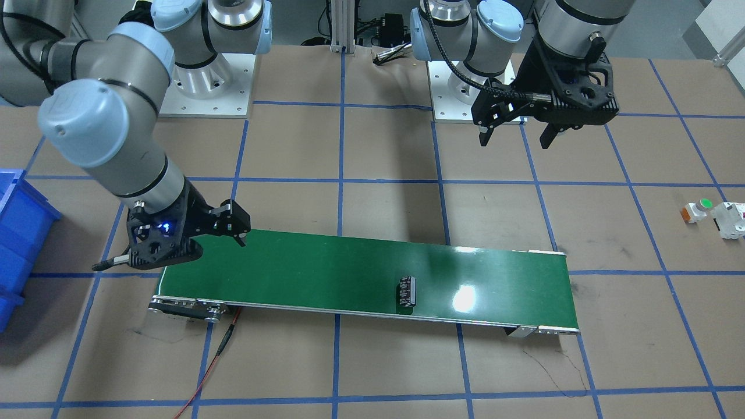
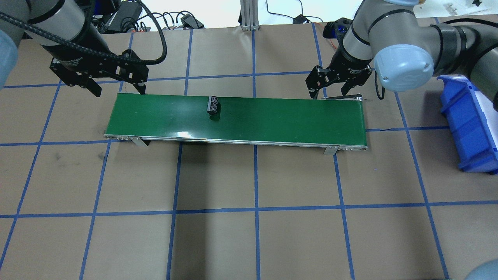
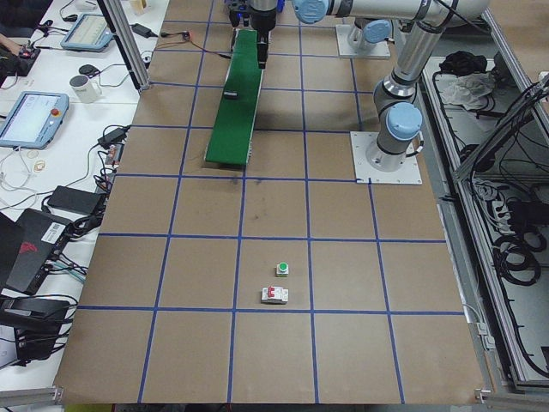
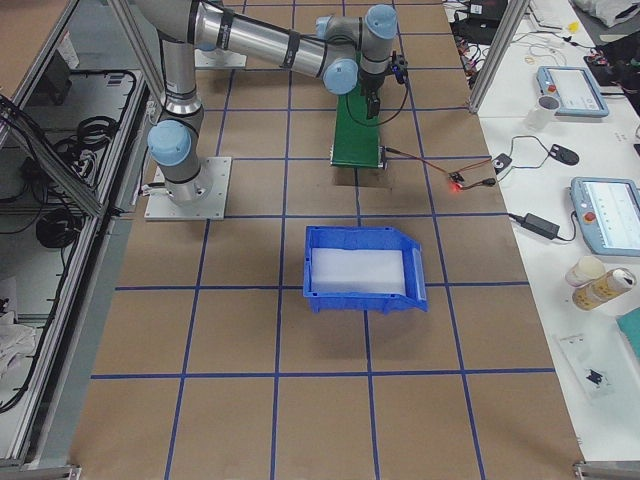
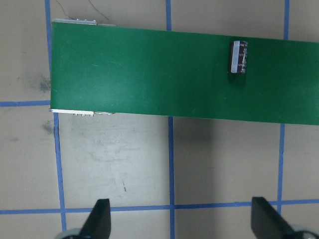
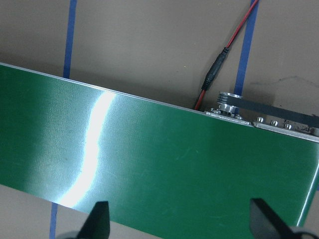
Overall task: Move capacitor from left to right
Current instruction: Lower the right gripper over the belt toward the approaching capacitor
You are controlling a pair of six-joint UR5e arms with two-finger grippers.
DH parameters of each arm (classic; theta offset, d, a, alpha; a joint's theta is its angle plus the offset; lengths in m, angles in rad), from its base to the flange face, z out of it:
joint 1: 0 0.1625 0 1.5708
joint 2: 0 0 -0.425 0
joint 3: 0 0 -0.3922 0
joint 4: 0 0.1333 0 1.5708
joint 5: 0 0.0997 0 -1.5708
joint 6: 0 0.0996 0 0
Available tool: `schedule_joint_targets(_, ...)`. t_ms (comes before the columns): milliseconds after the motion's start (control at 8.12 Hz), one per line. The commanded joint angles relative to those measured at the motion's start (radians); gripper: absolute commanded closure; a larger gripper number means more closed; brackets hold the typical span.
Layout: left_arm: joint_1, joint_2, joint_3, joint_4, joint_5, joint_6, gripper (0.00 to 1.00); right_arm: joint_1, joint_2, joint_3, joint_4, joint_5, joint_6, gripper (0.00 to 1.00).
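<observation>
On the green conveyor belt [image 2: 272,120], in its left half, the capacitor [image 2: 213,105] lies on its side, and no gripper touches it. The placing on the belt seems done; the way to the right end and the pick-up there are left. The left gripper [image 2: 118,90] hovers beside the belt's left end, jaws apart. The right gripper [image 2: 328,93] hangs over the right end, jaws apart too. A blue bin [image 2: 467,124] stands further right. Nothing shows on the belt between the capacitor and the right end.
</observation>
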Motion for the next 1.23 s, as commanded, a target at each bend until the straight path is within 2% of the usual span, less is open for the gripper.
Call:
schedule_joint_targets(0, -0.001, -0.002, -0.002, 0.059, -0.001, 0.008, 0.0, -0.058, 0.01, 0.081, -0.065, 0.103, -0.038, 0.0)
schedule_joint_targets(370, -0.006, -0.005, -0.002, 0.058, -0.005, 0.008, 0.0, -0.057, 0.033, 0.093, -0.077, 0.111, -0.018, 0.03)
schedule_joint_targets(616, -0.021, -0.003, -0.002, 0.064, 0.007, -0.001, 0.0, -0.057, 0.069, 0.093, -0.129, 0.115, 0.009, 0.02)
schedule_joint_targets(1109, -0.025, -0.002, -0.002, 0.058, 0.001, 0.004, 0.0, -0.058, 0.091, 0.09, -0.06, 0.095, 0.021, 0.0)
